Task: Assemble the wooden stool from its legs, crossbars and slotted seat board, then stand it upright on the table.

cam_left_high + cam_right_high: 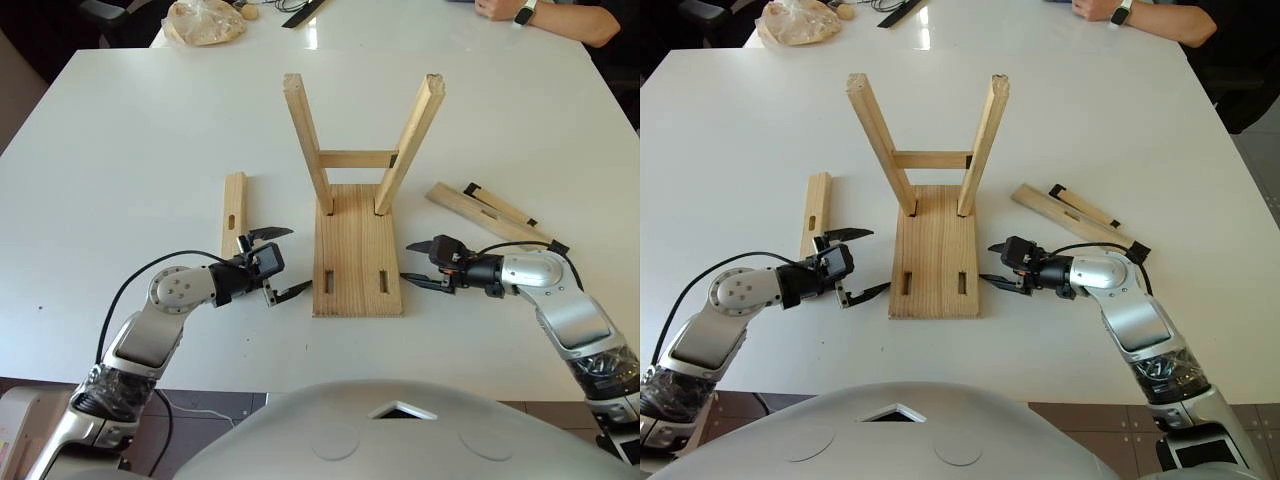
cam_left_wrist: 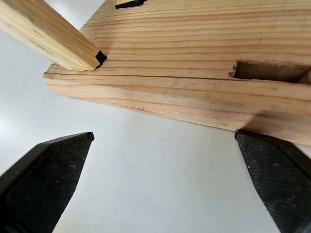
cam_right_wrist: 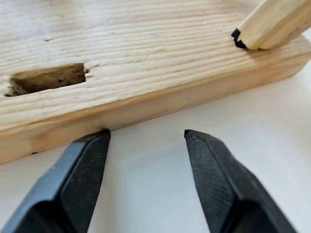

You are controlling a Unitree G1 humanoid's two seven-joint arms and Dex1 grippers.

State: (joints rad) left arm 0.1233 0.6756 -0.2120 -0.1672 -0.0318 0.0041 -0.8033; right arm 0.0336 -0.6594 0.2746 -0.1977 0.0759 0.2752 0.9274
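Wooden seat board point(image 1: 357, 245) lies mid-frame between left gripper point(image 1: 298, 260) and right gripper point(image 1: 406, 262), both open and empty.

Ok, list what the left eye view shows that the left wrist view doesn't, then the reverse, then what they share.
Left eye only: the crossbar joining the standing legs, a loose leg left of the seat board, more loose pieces to its right, and the open right gripper.
Left wrist only: the textured pads and the board's side grain up close.
Both: the seat board, the left standing leg, the foot of the right one, an empty slot, the open left gripper.
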